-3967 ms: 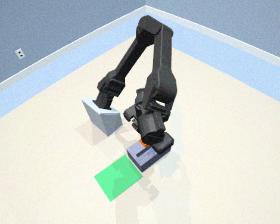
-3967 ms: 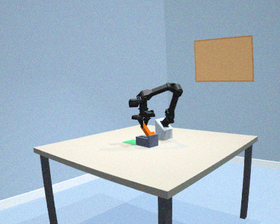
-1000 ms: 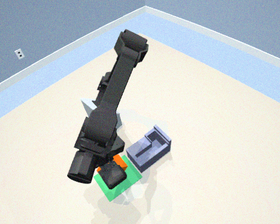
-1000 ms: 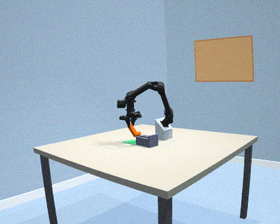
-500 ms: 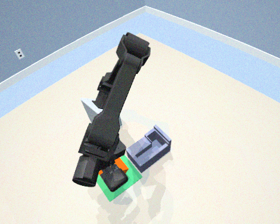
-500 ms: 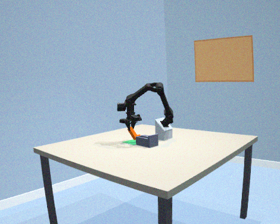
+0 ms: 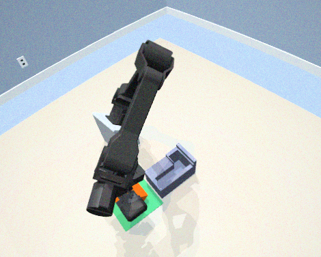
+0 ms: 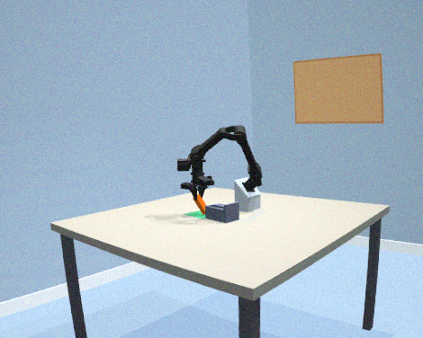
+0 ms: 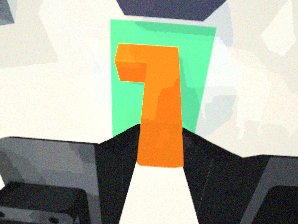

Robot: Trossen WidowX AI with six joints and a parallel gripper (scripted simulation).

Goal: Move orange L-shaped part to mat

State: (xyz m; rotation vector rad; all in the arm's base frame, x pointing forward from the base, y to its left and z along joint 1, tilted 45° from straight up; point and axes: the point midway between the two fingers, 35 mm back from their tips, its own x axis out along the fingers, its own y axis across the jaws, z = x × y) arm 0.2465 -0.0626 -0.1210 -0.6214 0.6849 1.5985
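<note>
Blue-grey walls, pale blue floor, 1 cream table (image 8: pixel 274 243) on dark legs, 1 orange board (image 8: pixel 338 88) on the right wall, small wall socket (image 7: pixel 22 61) far left in the top view.

Exterior view, left to right: black arm (image 8: pixel 225 139) arches from its grey base block (image 8: pixel 247 196) over to the left and down; gripper (image 8: pixel 197 192) points down over the green mat (image 8: pixel 194 215). Orange L-shaped part (image 8: pixel 200 204) hangs tilted from the gripper, lower end down at the mat; cannot tell if it touches. Grey tray (image 8: pixel 222 212) sits just right of the mat, base block behind it.

Top view, left to right: arm's wrist housing and gripper (image 7: pixel 133 203) cover most of the mat (image 7: pixel 150 206). Only a bit of the part (image 7: pixel 140 191) shows, at the mat's upper edge. Tray (image 7: pixel 186 172) just right of the mat, its L-shaped pocket (image 7: pixel 169 167) open with nothing in it.

Wrist view: 2 dark fingers pinch the straight end of the part (image 9: pixel 160 115) from both sides, partly closed, part filling the gap. Long leg runs up away from the camera, short foot of the L sticks out to the left at the far end. Mat (image 9: pixel 200 70) lies behind the part; dark tray edge (image 9: pixel 165 7) at the top of the frame.
</note>
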